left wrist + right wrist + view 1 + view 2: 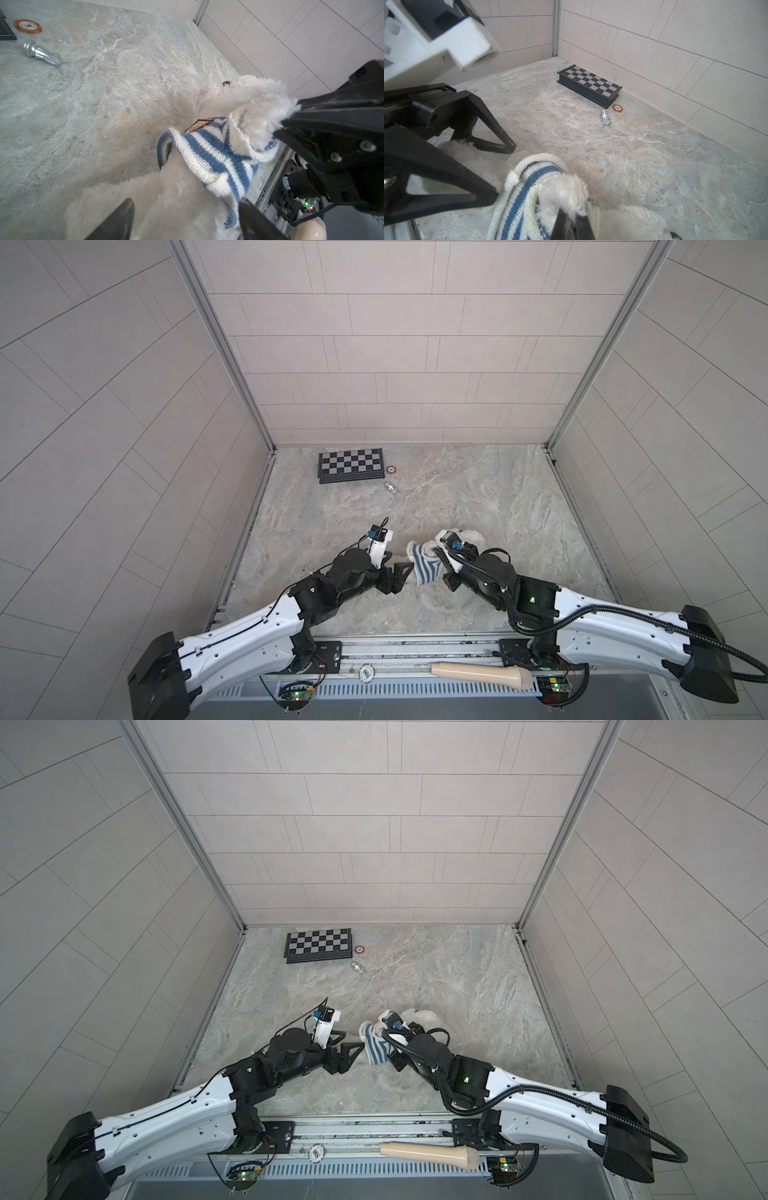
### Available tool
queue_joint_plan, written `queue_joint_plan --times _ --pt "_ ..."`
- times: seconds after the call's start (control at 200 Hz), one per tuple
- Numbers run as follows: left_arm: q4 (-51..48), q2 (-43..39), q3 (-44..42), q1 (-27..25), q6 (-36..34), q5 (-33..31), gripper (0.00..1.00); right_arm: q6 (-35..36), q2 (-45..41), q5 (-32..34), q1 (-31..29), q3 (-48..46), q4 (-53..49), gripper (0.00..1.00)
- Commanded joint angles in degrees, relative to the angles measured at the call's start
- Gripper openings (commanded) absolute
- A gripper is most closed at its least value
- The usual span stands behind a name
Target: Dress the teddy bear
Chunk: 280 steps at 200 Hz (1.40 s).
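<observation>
Gaping, empty: left gripper [186, 202]; clamped on teddy bear [249, 93] fur: right gripper [570, 216]; sweater patch [198, 125] unreadable; far chip [28, 26], maybe "5".

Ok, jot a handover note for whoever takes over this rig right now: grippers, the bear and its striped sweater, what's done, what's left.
Left gripper: open, jaws either side of the lower body of the fluffy white plush teddy bear, gripping nothing.
Right gripper: shut on a furry paw poking from a sleeve.
Bear lies on the marbled stone tabletop between the arms, blue-and-white striped knitted sweater around its torso.
Done: sweater on, one paw through.
Left: other sleeve is hidden, so check it; probably tug the hem down.
</observation>
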State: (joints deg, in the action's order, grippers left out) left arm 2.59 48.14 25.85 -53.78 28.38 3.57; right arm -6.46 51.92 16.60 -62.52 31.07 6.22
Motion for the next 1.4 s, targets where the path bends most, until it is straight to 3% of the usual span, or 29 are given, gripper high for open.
queue_joint_plan --times 0.0,0.14,0.481,0.631,0.766,1.066,1.307,1.397 --pt "-0.4 -1.5 3.2 -0.3 -2.1 -0.4 0.97 -1.4 -0.9 -0.8 0.5 0.7 3.1 0.0" --pt "-1.0 0.1 5.2 -0.3 -2.2 -1.2 0.93 -1.0 -2.4 -4.4 0.5 -1.3 7.5 0.0" --pt "2.8 7.8 7.6 -0.3 -1.6 0.7 0.54 -1.1 -4.5 -8.0 0.6 -2.9 10.4 0.0" --pt "3.1 8.4 7.2 -0.3 -1.2 1.6 0.2 -1.2 -5.8 -8.3 0.7 -3.8 11.8 0.0" --pt "2.8 8.1 6.6 -0.3 -1.0 0.3 0.0 -1.0 -5.8 -8.4 0.7 -3.8 11.9 0.0" --pt "-3.4 8.9 6.6 0.6 -1.1 -6.2 0.0 -0.9 -10.2 -11.4 0.7 -7.2 17.6 0.0" --pt "-2.2 9.1 4.8 2.0 -1.1 -5.2 0.0 -0.8 -13.9 -13.2 0.7 -10.3 22.4 0.0" --pt "-0.3 8.0 4.6 0.1 -3.5 -4.7 0.0 -0.7 -13.2 -12.7 0.7 -9.6 21.6 0.0"
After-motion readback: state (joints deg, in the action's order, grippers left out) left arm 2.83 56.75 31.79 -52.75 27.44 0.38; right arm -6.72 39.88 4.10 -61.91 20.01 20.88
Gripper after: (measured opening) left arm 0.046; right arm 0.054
